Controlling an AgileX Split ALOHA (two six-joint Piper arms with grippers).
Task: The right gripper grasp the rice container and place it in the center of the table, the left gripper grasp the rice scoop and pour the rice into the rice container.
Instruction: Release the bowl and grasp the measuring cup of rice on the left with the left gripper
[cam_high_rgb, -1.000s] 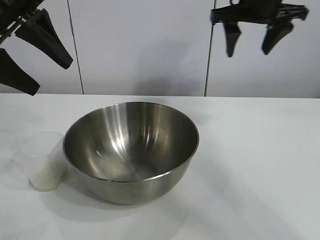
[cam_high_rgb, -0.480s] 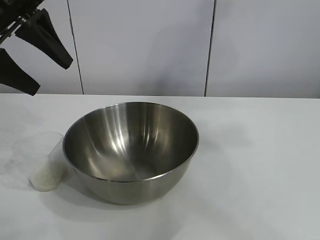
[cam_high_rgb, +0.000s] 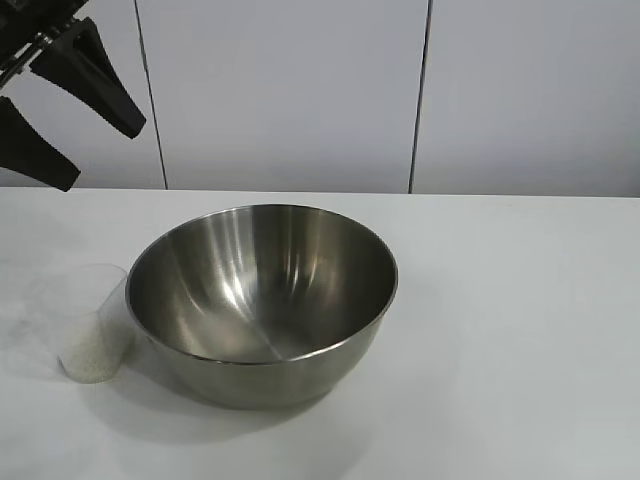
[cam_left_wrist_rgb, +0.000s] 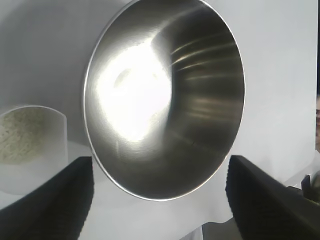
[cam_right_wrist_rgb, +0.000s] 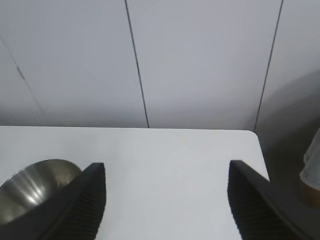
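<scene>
Already placed: the rice container (cam_high_rgb: 262, 300) stood empty near the middle of the table (cam_high_rgb: 520, 330).
Just beside it on its left sat the rice scoop (cam_high_rgb: 93, 325), untouched, rice (cam_high_rgb: 90, 352) inside, so the pour remained. Above the scoop, the left gripper (cam_high_rgb: 65, 105) hung with fingers apart, partly cut off. The right gripper (cam_right_wrist_rgb: 165, 200) showed only open, empty fingertips.
</scene>
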